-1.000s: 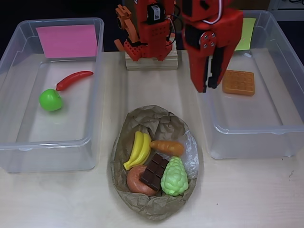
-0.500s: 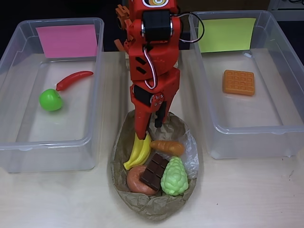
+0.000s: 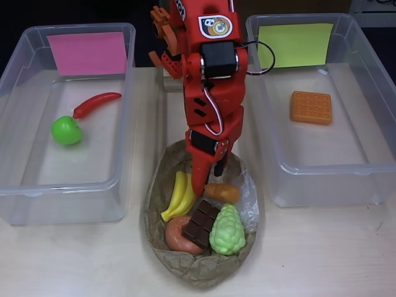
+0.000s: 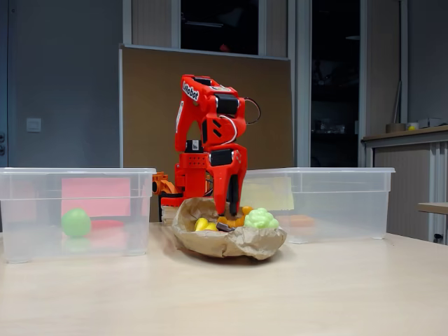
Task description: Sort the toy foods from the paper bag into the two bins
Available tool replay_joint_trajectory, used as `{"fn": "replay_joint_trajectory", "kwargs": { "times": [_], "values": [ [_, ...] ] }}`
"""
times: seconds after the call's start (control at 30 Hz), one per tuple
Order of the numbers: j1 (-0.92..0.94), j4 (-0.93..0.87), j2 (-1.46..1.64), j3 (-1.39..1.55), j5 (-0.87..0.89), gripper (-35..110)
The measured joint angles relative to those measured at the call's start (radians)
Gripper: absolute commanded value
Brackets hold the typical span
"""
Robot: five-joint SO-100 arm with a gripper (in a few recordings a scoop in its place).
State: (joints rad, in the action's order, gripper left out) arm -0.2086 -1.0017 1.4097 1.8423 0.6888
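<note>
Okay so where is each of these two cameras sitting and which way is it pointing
Overhead view: mounted above the table, looking steeply down at a slant from the front on the paper bag, both bins and the red arm, its tool dipped into the bag.
Fixed view: low at the table's front edge, facing level toward the arm's front, wall behind.
Shared: bag, green grapes, green apple.

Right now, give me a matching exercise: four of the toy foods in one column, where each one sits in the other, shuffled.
Things:
1. green apple
2. orange waffle
3. yellow bananas
4. red chili

Places:
A. in the paper bag, just left of the claw in the overhead view
B. in the bin with the yellow-green sheet
C. in the bin with the pink sheet, nearer that sheet
D. in the bin with the pink sheet, nearer the front wall

Pairs: 1-D, 2-B, 3-A, 4-C
</note>
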Motion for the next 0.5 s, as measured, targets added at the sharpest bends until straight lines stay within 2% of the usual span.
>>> {"fn": "replay_joint_trajectory", "kwargs": {
  "times": [0.5],
  "values": [
    [-0.031, 0.115, -0.224, -0.101, 0.000, 24]
  ]
}}
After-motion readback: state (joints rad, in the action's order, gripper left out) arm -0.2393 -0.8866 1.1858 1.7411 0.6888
